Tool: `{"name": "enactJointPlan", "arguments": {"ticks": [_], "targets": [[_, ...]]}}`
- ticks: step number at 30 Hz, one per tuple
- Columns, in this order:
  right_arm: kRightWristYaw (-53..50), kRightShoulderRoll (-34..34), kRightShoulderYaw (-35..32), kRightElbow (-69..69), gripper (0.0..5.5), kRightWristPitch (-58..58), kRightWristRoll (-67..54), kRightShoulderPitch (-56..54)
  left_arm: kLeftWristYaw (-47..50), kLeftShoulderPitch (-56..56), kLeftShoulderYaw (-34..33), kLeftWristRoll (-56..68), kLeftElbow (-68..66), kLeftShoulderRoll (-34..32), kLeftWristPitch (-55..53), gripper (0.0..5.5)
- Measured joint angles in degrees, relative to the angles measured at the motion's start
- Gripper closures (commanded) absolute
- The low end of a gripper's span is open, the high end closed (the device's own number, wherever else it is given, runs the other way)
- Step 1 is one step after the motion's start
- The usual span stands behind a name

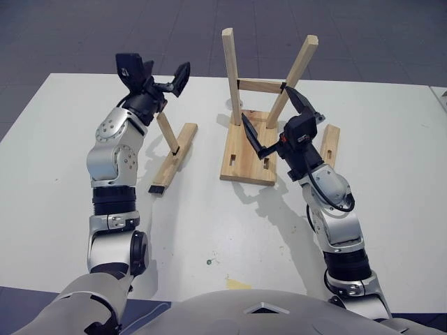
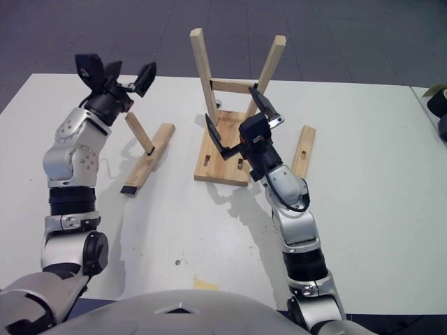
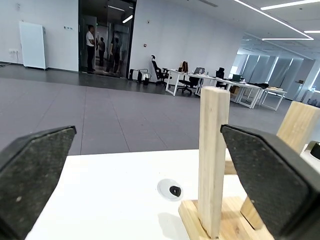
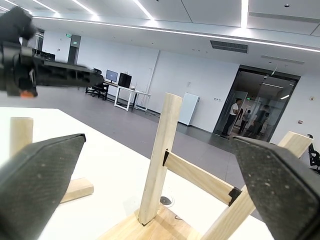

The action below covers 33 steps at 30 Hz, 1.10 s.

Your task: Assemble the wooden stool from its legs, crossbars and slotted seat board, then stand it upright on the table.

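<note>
The slotted seat board lies flat on the white table. Two legs stand up from it, joined by a crossbar. My right gripper hovers open well above the board's near right part, its fingers framing the standing legs without touching them. To the left lies a loose leg with a short crossbar sticking up from it. My left gripper is open above that piece, holding nothing. Another loose leg lies right of the board.
A round cable hole sits in the table behind the seat board. A small yellowish patch marks the table near its front edge. The table's far edge runs just behind the standing legs.
</note>
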<state>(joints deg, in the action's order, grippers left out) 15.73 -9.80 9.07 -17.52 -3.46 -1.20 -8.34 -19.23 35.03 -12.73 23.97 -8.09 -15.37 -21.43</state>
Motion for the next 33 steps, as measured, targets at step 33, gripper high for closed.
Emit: {"name": "enactJointPlan", "arguments": {"ticks": [33], "targets": [[-0.2,0.36,0.81,0.04,0.1,-0.07,0.06,0.08,-2.08,-4.96,-2.49,2.94,11.5,-9.68,-12.68,0.11]]}}
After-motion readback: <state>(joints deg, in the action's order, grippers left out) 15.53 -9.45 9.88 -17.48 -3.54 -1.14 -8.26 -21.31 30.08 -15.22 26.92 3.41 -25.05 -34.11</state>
